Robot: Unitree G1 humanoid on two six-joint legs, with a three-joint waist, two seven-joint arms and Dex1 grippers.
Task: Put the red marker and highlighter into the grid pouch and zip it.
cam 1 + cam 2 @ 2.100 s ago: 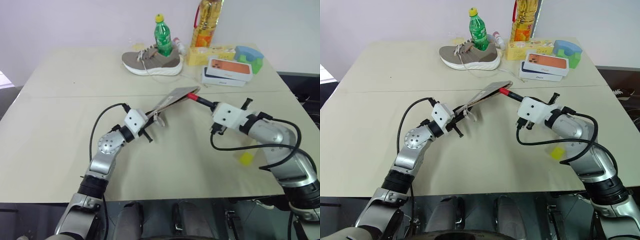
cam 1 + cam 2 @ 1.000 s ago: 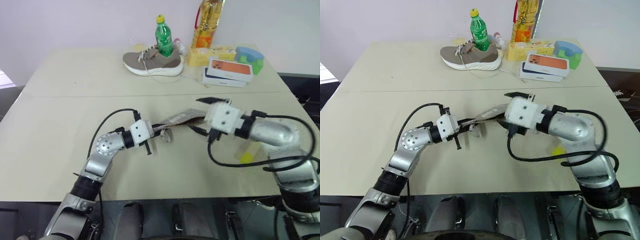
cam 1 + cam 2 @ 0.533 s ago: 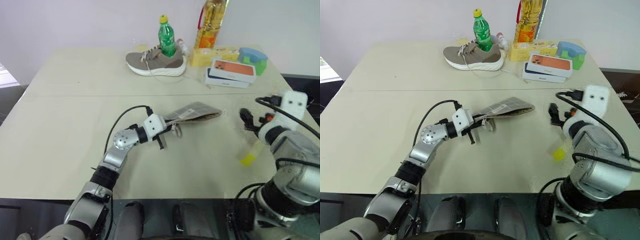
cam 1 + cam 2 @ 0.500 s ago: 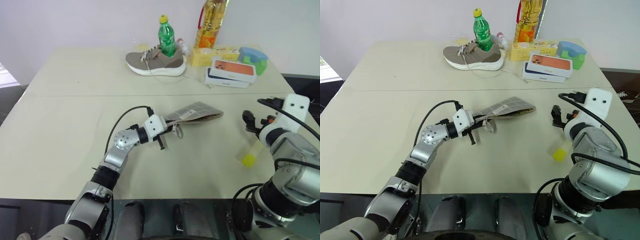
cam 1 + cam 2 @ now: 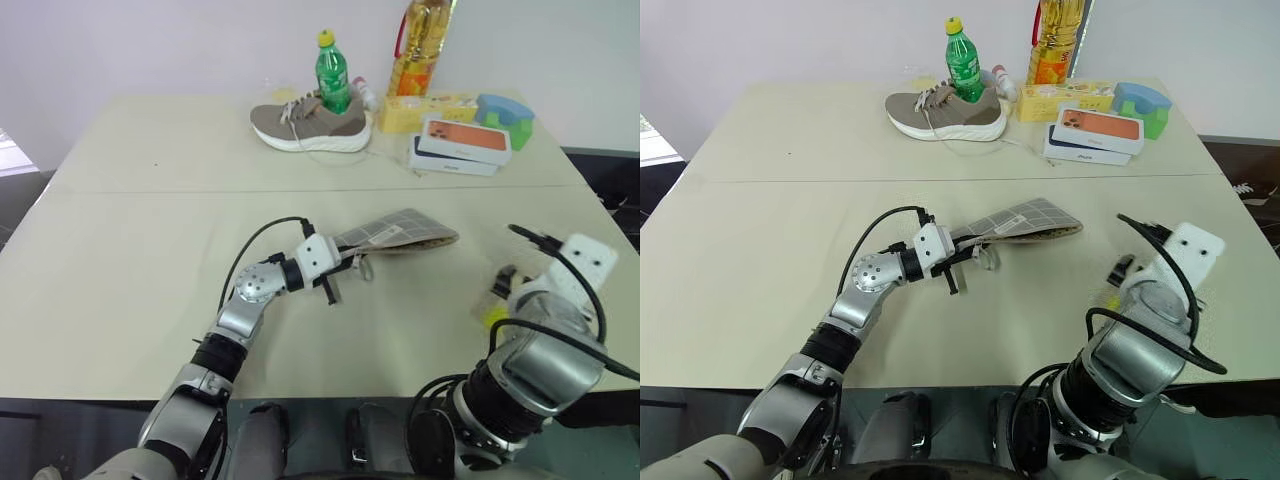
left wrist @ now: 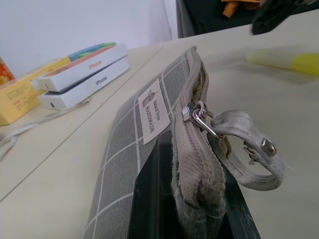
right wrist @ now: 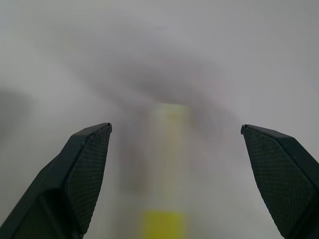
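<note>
Left gripper clamped on one end of the pouch, held mid-table, zip unclosed. Highlighter on the table near its right edge, beneath the right gripper, jaws wide. Step in hand: fetching the highlighter; next, descend astride it and close

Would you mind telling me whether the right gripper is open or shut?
Open: the right gripper has its two fingers spread wide, with the highlighter lying between them, untouched.
</note>
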